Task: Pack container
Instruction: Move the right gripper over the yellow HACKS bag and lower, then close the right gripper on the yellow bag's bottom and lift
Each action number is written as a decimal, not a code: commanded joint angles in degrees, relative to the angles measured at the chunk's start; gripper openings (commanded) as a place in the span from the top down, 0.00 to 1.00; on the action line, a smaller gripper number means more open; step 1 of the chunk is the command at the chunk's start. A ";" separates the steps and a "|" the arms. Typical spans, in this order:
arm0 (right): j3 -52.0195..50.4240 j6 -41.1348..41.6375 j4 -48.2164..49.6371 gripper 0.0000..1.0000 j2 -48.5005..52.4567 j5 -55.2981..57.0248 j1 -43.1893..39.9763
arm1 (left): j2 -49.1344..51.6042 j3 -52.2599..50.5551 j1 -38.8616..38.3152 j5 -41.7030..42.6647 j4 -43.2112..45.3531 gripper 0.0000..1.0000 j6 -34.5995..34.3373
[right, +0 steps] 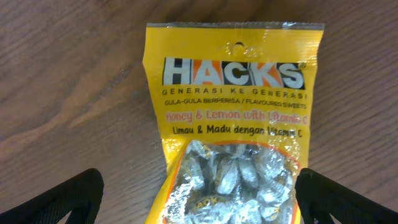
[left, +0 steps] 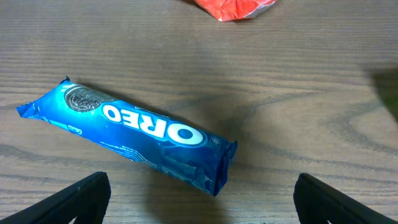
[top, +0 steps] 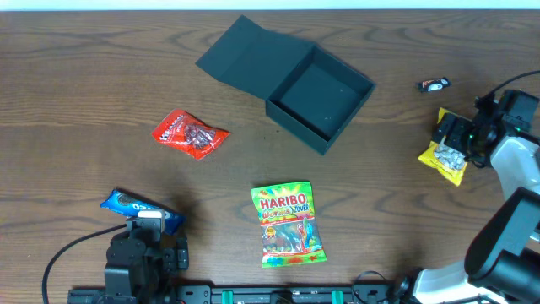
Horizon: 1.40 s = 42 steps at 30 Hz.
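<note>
The container (top: 325,97) is a dark teal-black square box at the back centre, open and empty, with its flap lid (top: 245,52) lying flat to its left. My left gripper (top: 145,226) is open, its jaws (left: 200,210) just short of the near end of a blue Oreo packet (left: 130,134) that lies on the table (top: 139,208). My right gripper (top: 454,145) is open, and its fingers (right: 199,208) straddle the lower end of a yellow Hacks sweets packet (right: 233,124), which lies flat at the right side (top: 443,157).
A red snack packet (top: 190,133) lies left of the container and also shows in the left wrist view (left: 233,7). A green Haribo bag (top: 288,224) lies at the front centre. A small dark wrapped sweet (top: 435,84) lies at the back right.
</note>
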 commanded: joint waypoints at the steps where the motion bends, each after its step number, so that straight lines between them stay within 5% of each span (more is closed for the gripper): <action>1: -0.24 0.50 0.57 0.01 0.96 0.85 -0.52 | -0.35 -1.55 0.09 -0.63 -1.40 0.05 0.81; 26: -0.02 6.34 2.05 0.02 7.43 1.01 -0.57 | -0.35 -1.55 0.09 -0.63 -1.40 0.05 0.81; 42: 0.46 7.76 1.22 0.29 4.44 0.59 -0.57 | -0.35 -1.55 0.09 -0.63 -1.40 0.05 0.81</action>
